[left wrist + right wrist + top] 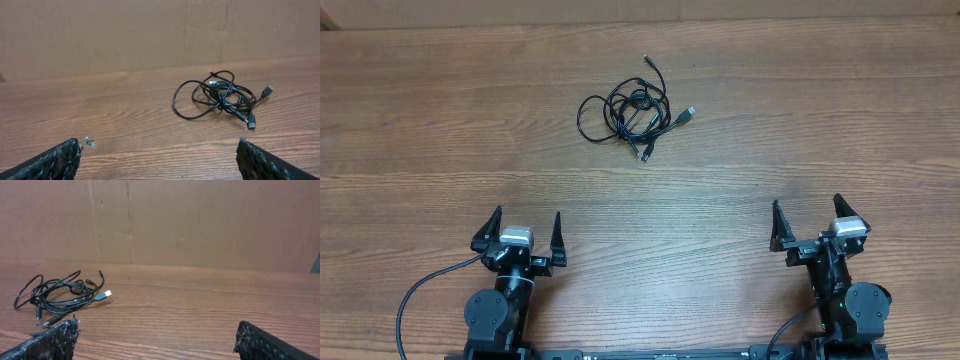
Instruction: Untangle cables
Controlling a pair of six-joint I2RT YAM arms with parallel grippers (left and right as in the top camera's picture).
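Note:
The cables (632, 110) lie in one tangled bundle of thin black loops on the far middle of the wooden table, with a silvery plug (688, 113) sticking out to the right. The same cables (220, 95) show ahead and right in the left wrist view, and the cables (57, 294) show at left in the right wrist view. My left gripper (528, 228) stands open near the front left, well short of the bundle. My right gripper (807, 218) is open at the front right, with nothing between its fingers.
A brown cardboard wall (150, 35) runs along the table's far edge behind the cables. Bare wood-grain tabletop (650, 220) lies between the two grippers and the bundle. A black arm cable (420, 295) curls beside the left arm's base.

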